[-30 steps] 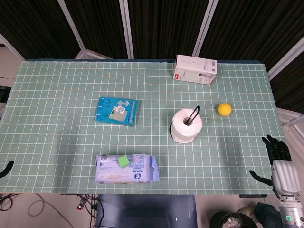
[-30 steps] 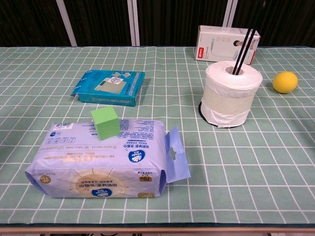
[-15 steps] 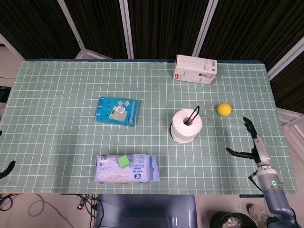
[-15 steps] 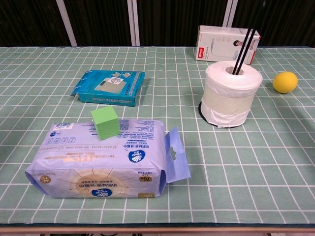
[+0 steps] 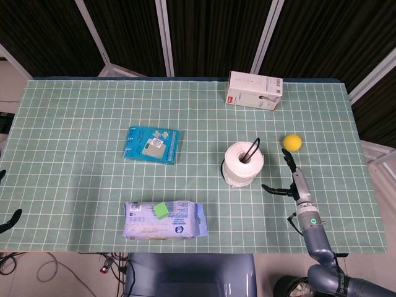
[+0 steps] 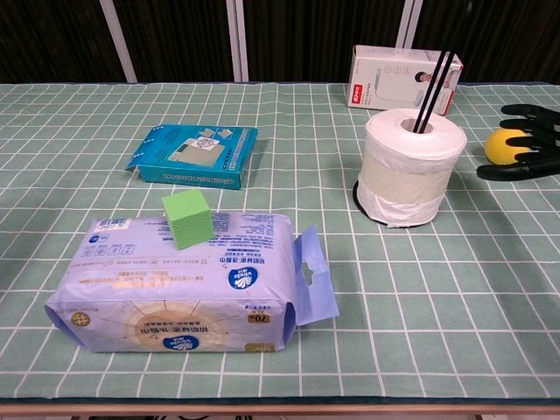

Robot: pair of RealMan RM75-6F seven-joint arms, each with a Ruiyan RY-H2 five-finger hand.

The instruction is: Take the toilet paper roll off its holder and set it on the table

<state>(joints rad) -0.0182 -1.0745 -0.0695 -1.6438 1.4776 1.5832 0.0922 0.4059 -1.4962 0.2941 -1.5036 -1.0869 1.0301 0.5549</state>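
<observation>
The white toilet paper roll [image 5: 243, 164] [image 6: 413, 171] stands upright on its holder, whose black rod [image 5: 253, 150] [image 6: 435, 86] sticks up through the core. The holder's dark base [image 6: 360, 198] peeks out under the roll. My right hand [image 5: 292, 182] [image 6: 532, 166] hovers just right of the roll, apart from it, with its fingers spread and nothing in it. Of my left hand [image 5: 7, 219], only fingertips show at the head view's left edge, set wide apart and holding nothing.
A yellow ball [image 5: 292, 142] [image 6: 500, 147] lies right beside my right hand. A white box [image 5: 254, 90] [image 6: 394, 79] stands behind the roll. A teal packet [image 5: 151, 145] and a wipes pack [image 5: 164, 221] topped by a green cube [image 5: 161, 210] lie to the left.
My right hand has swung in from beyond the table's front right corner toward the roll and now shows in the chest view. The roll has not moved.
</observation>
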